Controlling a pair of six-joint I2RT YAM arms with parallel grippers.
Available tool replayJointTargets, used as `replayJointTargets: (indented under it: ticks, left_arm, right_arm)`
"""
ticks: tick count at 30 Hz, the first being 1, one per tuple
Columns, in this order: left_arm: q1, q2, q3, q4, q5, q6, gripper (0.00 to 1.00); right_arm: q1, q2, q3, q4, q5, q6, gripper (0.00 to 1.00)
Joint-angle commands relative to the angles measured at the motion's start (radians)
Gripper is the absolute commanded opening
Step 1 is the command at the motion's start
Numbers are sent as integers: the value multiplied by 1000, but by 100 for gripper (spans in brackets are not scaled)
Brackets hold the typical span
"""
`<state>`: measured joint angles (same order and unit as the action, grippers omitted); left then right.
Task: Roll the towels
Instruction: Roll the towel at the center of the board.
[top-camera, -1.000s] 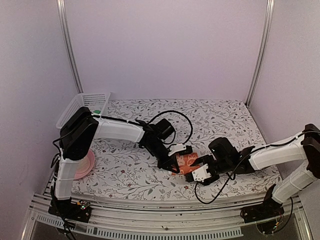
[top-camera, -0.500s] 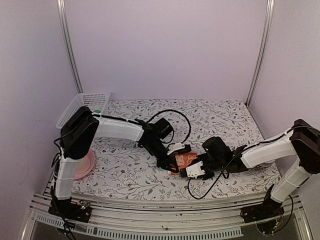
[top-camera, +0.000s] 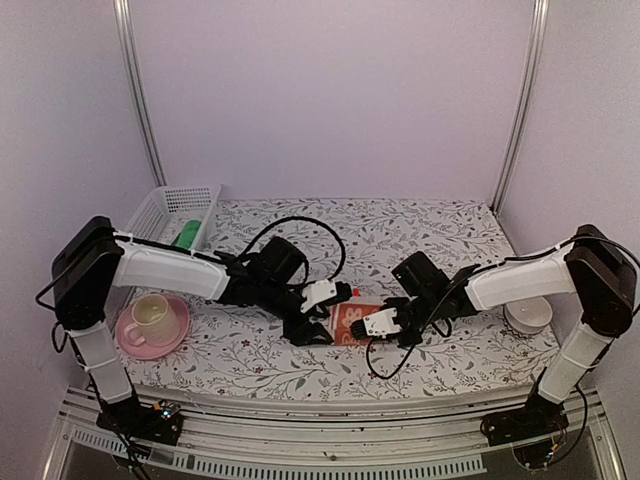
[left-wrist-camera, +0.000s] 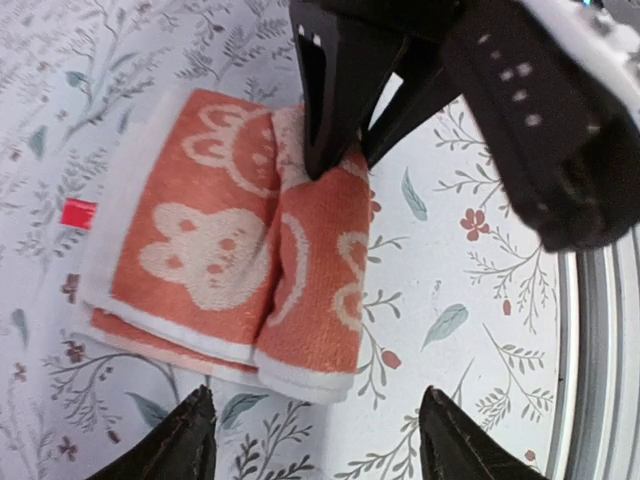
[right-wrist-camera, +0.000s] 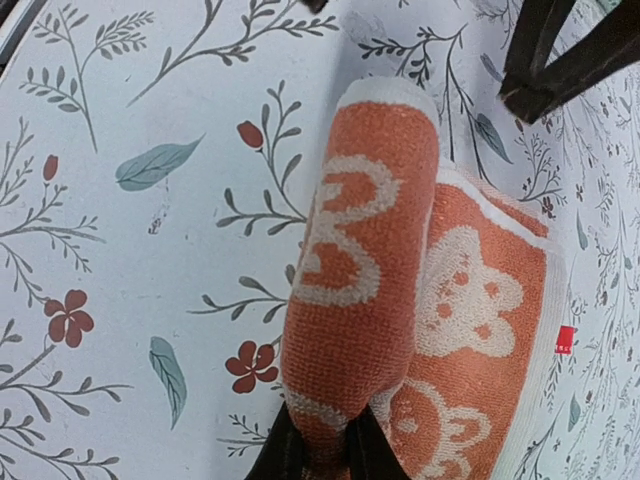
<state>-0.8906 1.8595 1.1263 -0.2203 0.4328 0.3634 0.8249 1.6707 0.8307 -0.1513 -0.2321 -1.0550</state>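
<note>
Orange towel (top-camera: 352, 322) lies half rolled mid-desk (top-camera: 450, 230), toward the near edge. Right hand (right-wrist-camera: 325, 455) is clenched on the roll's end. Left hand (left-wrist-camera: 318, 430) is released, hovering over it. Judgement: turn the roll evenly onto the flat part, pinch firm, left hand pressing the layers tight.

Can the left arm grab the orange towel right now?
Probably yes. The left tool is open just beside the towel, with nothing between them. The right tool pinches only the rolled edge, so the flat part is free.
</note>
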Motion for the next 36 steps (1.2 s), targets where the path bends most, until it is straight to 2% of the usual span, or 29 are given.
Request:
replayJointTargets:
  ticks: [1,7,12,18,26,28,32,35,36]
  left_arm:
    - [-38,-128,-176,367,-233,30,69]
    - [-181,-162,-382,686,-522,221,66]
    - [-258,-82,-372,741,-659,342,66]
    - [-283,-15,-349,801,-718,401,66]
    - [-284,81,-284,782,-745,429,59]
    - [-285,97,-271,773,-750,433,54]
    - [-285,145,-256,751,-746,433,39]
    - [-285,158,-239,715,-736,424,16]
    - [-286,163,-232,699,-727,419,14]
  right_arm:
    - [-33,77,60,-217,-130,21,8]
    - [-105,200,237,-448,-250,31,8]
    - [-166,354,427,-669,-346,24,8]
    - [-180,448,514,-775,-375,29,8]
    - [-198,474,545,-825,-398,22,8]
    - [-202,477,547,-832,-401,19,9]
    - [-208,481,555,-850,-409,7,9]
    - [-213,480,560,-855,-414,3,11]
    - [-215,478,562,-855,-412,3,12]
